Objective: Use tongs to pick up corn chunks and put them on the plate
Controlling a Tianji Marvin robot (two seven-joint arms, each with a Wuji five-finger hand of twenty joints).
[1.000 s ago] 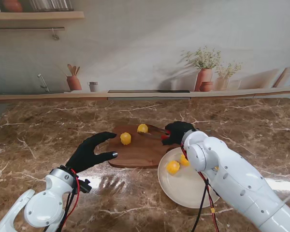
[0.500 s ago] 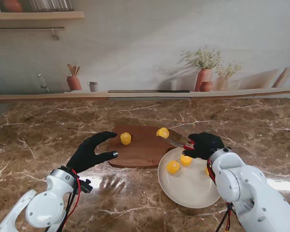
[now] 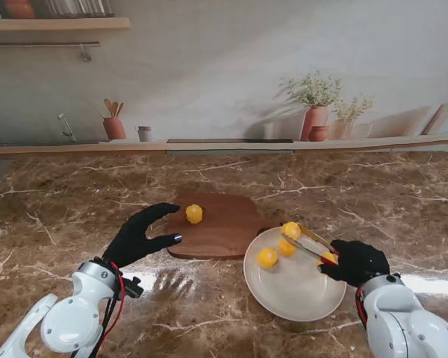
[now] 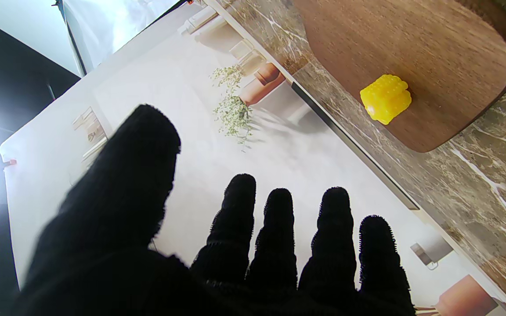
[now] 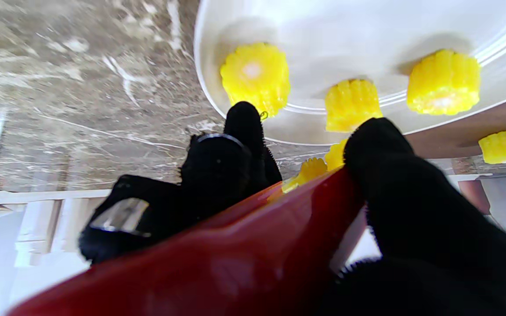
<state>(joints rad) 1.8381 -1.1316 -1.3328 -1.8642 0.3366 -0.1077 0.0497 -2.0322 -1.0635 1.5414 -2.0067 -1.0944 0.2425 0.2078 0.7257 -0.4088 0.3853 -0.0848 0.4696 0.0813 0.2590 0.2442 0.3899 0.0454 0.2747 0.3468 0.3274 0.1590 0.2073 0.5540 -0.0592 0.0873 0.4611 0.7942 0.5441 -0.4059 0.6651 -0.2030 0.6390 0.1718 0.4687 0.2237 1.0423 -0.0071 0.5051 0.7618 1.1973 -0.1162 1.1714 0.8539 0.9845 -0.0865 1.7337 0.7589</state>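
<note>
Right hand (image 3: 356, 262), lower right of the frame, has its fingers (image 5: 411, 206) wrapped around the red-handled tongs (image 3: 311, 243), whose tips pinch a corn chunk (image 3: 291, 230) over the white plate (image 3: 299, 294). Three more chunks (image 3: 267, 258) lie on that plate. Left hand (image 3: 138, 235) hovers spread and empty at the cutting board (image 3: 220, 233), centre frame, where one last chunk (image 3: 194, 214) sits on the wood.
</note>
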